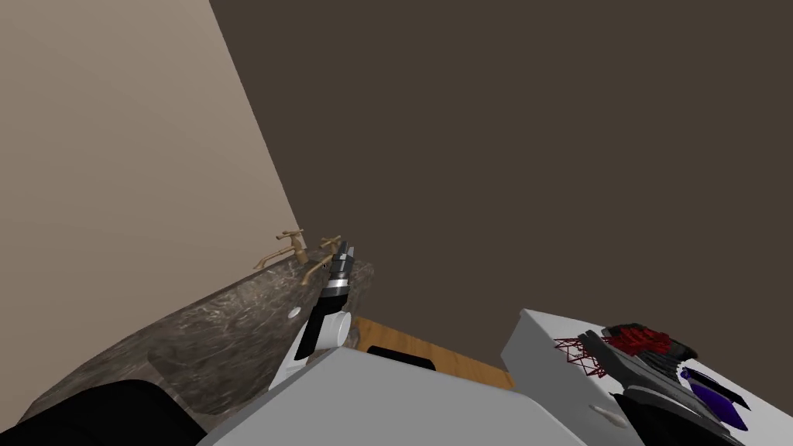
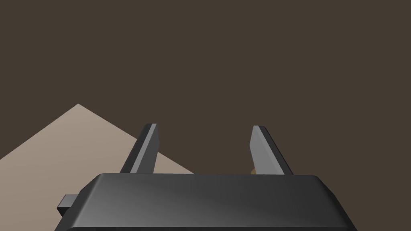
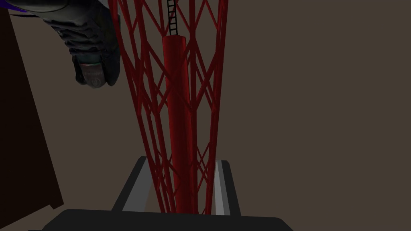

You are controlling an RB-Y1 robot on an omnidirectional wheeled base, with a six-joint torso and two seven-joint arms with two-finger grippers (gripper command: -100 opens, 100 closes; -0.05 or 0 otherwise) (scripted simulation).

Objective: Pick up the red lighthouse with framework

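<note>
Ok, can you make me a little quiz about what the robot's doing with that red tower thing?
1. True or false: the right pincer is shut on the red lighthouse.
2. What is the left pincer doing? A) holding a cup B) standing open, holding nothing C) squeezing a ball
3. Fill in: in the head view, the left pincer is near the brass ____ above the dark marbled sink.
Key: 1 true; 2 B; 3 taps.

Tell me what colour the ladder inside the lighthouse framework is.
Black: the ladder in the red lighthouse; best in the right wrist view.
</note>
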